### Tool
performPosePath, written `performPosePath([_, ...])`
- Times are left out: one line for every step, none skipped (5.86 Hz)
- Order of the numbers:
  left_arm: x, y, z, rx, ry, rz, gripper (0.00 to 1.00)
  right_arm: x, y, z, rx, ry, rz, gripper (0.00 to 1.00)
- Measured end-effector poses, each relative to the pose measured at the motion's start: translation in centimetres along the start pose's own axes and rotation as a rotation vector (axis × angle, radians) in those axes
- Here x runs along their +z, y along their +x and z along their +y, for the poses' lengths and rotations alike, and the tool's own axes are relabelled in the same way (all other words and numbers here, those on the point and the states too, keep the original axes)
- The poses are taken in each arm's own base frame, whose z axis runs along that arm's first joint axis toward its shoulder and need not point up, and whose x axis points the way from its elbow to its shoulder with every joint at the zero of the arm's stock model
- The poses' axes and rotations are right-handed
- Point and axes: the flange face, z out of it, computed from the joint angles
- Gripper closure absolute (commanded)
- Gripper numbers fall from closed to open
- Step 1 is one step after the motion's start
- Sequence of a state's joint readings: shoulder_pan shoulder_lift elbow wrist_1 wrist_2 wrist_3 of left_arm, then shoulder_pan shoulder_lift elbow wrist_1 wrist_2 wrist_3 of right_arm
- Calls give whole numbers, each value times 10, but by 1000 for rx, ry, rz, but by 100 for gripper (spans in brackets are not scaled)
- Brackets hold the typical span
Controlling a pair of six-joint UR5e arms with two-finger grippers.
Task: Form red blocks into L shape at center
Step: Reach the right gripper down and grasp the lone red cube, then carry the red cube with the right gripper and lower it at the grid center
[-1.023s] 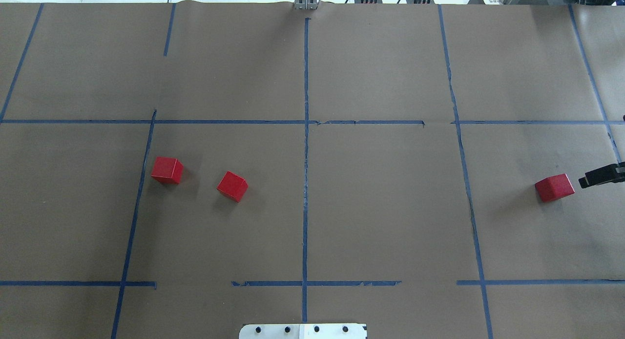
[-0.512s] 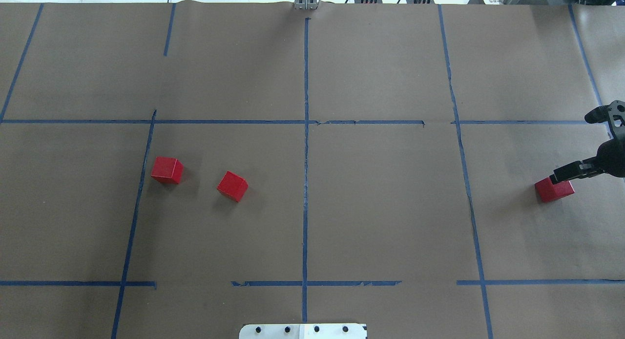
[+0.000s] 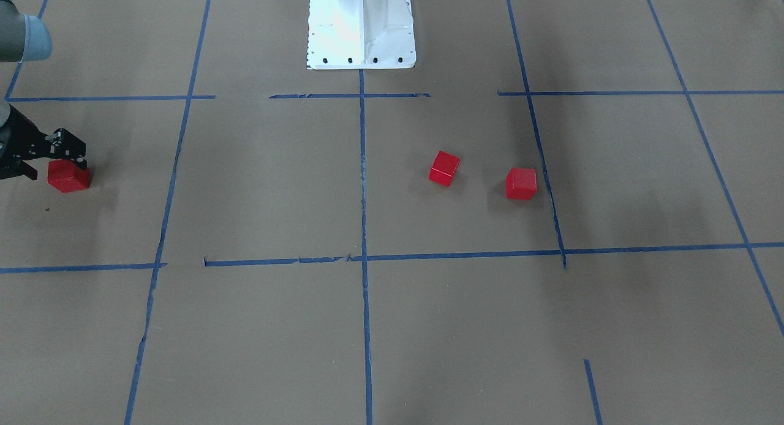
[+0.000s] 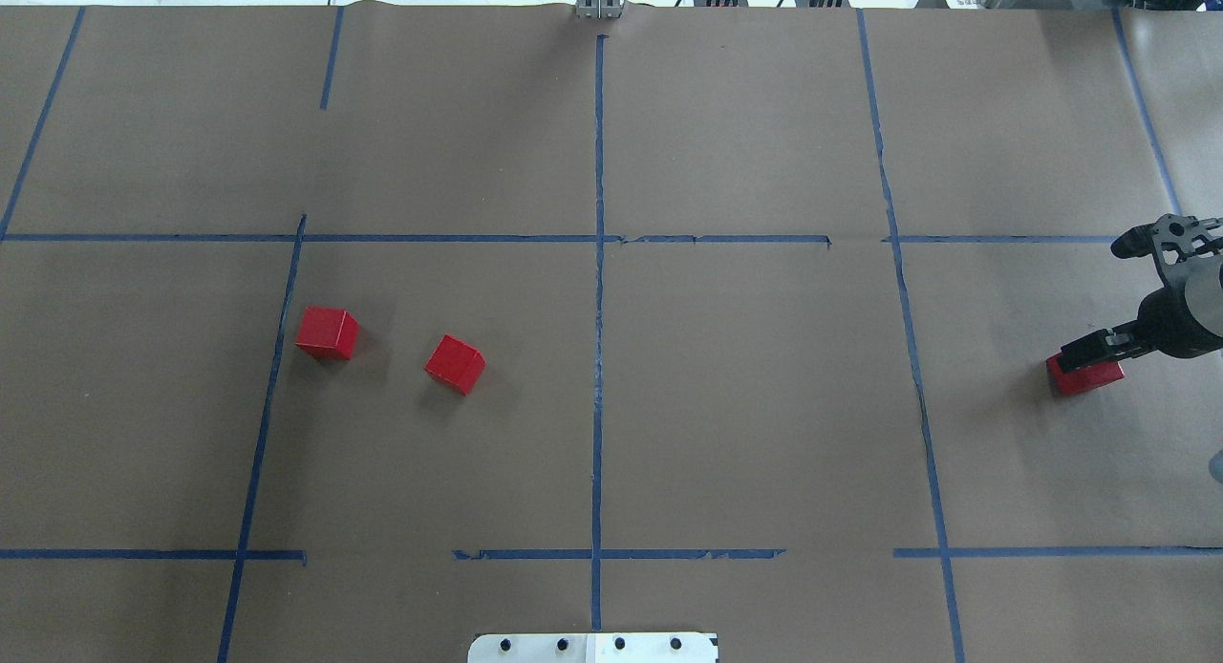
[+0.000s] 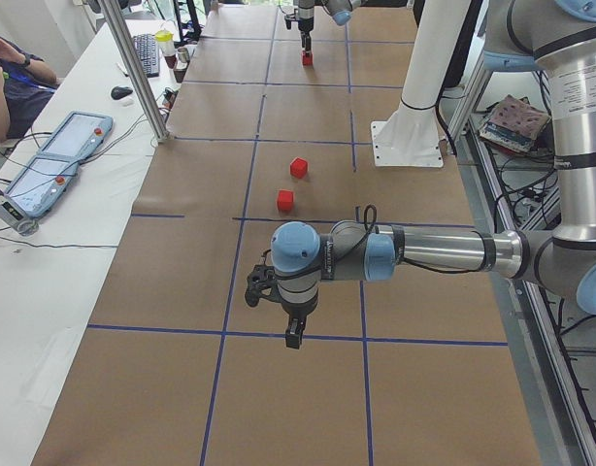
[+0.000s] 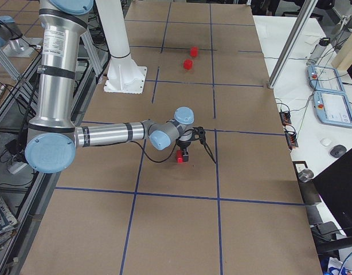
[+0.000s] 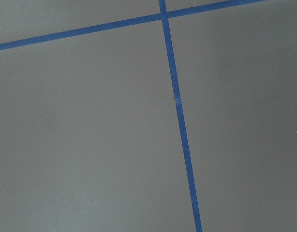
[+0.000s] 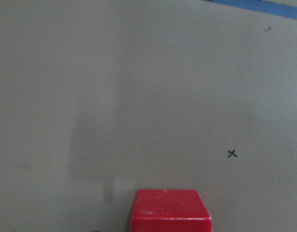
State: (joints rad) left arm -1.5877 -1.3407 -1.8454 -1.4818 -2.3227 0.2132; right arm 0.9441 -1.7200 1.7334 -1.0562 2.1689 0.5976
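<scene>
Two red blocks (image 4: 326, 333) (image 4: 455, 364) lie apart in the left half of the center cell (image 4: 745, 395); the front-facing view shows them too (image 3: 521, 184) (image 3: 444, 168). The third red block (image 4: 1084, 380) lies in the cell to the right of the center cell. My right gripper (image 4: 1089, 352) hangs just over this block (image 3: 68, 180), and its fingers look open. The right wrist view shows the block (image 8: 170, 211) at its bottom edge, with no fingers in sight. My left gripper (image 5: 293, 335) shows only in the exterior left view, over bare paper; I cannot tell if it is open or shut.
The white robot base plate (image 4: 592, 648) sits at the near middle edge. Blue tape lines divide the brown paper into cells. An operators' table with tablets (image 5: 55, 165) and a metal pole (image 5: 133, 68) stand beyond the far edge.
My right gripper has come in from the right edge and moved left until it is over the right-hand red block. The blocks have not moved.
</scene>
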Motion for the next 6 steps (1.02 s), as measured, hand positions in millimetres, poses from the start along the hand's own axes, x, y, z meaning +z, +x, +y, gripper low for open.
performPosePath([0,0,0,0,0,0,0,11,1,3,-5,-17,13,22])
performPosePath([0,0,0,0,0,0,0,20,0,6,-12,-30,26,54])
performPosePath([0,0,0,-1,-1,0,0,24,0,7,-15,-35,32,77])
performPosePath([0,0,1,-1,-1,0,0,23,-2,7,-18,-33,32,83])
performPosePath([0,0,1,-1,-1,0,0,14,-11,5,-26,-19,20,83])
performPosePath([0,0,1,-1,-1,1,0,-2,-31,-4,-27,0,1,80])
